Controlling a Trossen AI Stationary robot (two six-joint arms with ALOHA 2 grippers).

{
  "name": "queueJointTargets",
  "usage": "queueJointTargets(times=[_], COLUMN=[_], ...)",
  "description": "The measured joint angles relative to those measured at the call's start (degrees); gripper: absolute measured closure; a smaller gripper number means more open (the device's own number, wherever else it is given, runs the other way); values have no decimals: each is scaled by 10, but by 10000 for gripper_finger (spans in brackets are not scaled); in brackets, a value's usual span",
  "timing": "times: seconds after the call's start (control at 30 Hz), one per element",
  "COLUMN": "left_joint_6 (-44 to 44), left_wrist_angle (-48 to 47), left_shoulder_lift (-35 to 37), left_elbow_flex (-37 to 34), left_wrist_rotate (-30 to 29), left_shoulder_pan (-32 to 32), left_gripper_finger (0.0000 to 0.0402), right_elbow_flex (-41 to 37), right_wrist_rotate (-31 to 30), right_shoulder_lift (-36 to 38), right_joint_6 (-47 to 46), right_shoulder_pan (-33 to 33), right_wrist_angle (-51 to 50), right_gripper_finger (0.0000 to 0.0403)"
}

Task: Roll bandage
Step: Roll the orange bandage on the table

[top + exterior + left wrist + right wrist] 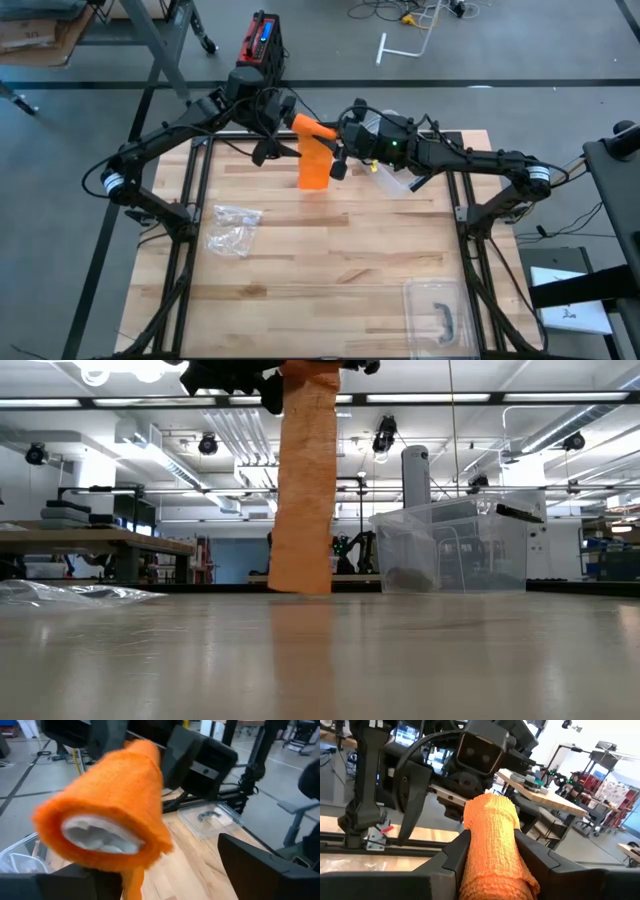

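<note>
An orange bandage, partly wound into a roll (312, 127), is held high over the table's far middle. Its loose tail (303, 490) hangs straight down, and its lower end (298, 586) reaches the table top. My right gripper (492, 851) comes in from the right and is shut on the roll. My left gripper (160, 862) comes in from the left and is open. Its fingers stand on either side of the roll's end with the white core (100, 834). My right gripper pinches the rolled part by its two opposite sides (476, 845) between its two fingers. The fingers come level from the table's right side and lie along the roll. The roll is lifted clear and about level, with the tail hanging slack below it. My left gripper: whether one of its fingers (75, 880) touches the roll's end, I cannot tell.
A crumpled clear plastic bag (232, 228) lies at the table's left. A clear plastic box (455, 550) stands at the far right under my right arm. A clear lid with a dark handle (440, 312) lies at the near right corner.
</note>
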State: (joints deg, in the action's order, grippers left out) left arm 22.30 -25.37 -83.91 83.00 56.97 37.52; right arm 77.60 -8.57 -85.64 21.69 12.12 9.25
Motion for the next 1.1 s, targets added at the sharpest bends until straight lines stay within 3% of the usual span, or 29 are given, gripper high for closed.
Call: queueJointTargets(times=[0.3, 0.53, 0.83, 1.1], left_joint_6=[41, 41, 40, 38], left_wrist_angle=[-31, -37, -42, -48], left_shoulder_lift=[5, 5, 6, 6], left_elbow_flex=[0, 0, -1, -1], left_wrist_rotate=[11, 86, 113, 104], left_shoulder_pan=[0, 0, -1, -1], left_gripper_finger=[147, 170, 195, 208], right_elbow_flex=[0, 0, 0, 0], right_wrist_rotate=[25, 27, 28, 25], right_shoulder_lift=[6, 3, 3, 3], right_joint_6=[26, 127, 252, 223], right_shoulder_pan=[0, -1, -2, -2], right_wrist_angle=[-5, -4, -18, -26], right_gripper_finger=[282, 282, 282, 282])
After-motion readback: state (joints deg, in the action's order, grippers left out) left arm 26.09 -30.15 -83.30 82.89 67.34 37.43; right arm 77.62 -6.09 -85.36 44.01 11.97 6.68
